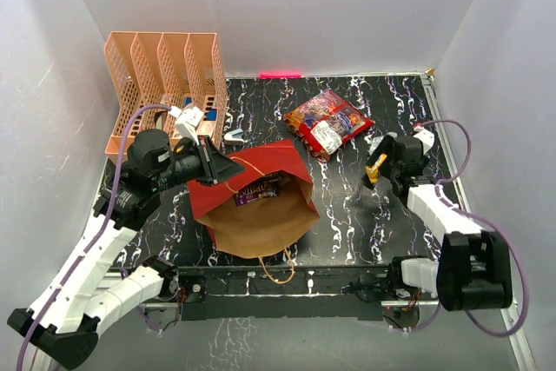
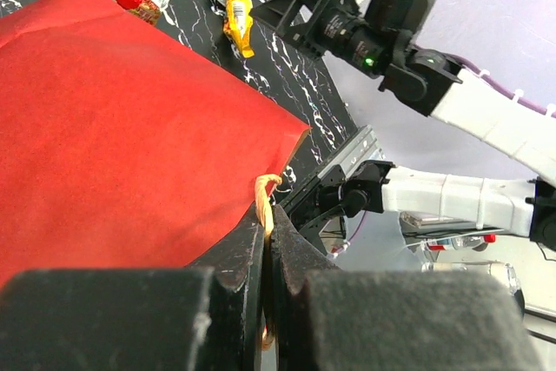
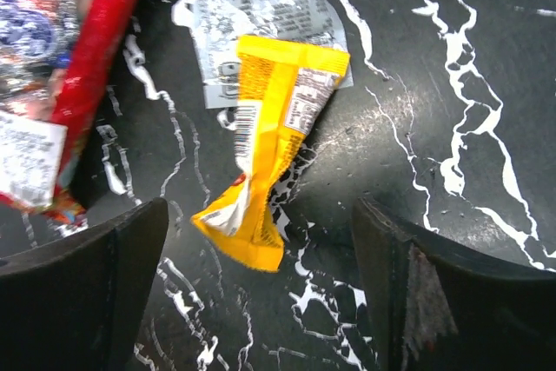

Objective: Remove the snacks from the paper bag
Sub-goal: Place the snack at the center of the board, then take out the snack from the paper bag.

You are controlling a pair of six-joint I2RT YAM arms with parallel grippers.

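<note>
Top view: my left gripper (image 1: 219, 164) is pinched shut at the upper rim of the paper bag (image 1: 287, 162). The bag lies on its side on the table (image 1: 347, 215), its brown mouth gaping toward the arm bases, and a purple packet (image 1: 256, 193) sits just inside. The right gripper (image 1: 376, 171) hangs near the red candy bag (image 1: 328, 122), with bare marble between it and the paper bag.

Left wrist: the fingers (image 2: 230, 284) are clamped tight on the tan handle (image 2: 265, 202), no gap between them. The bag's red side spreads out beyond the tips, its corner edge just ahead. Farther out, a yellow packet (image 2: 237, 15) lies under the other arm.

Right wrist: the fingers (image 3: 87, 288) are spread wide and holding nothing. The yellow packet lies flat between them, touching neither, its far end overlapping a silver packet (image 3: 261, 6). The candy bag's edge runs just beside one finger — on the other finger's side it's bare table.
</note>
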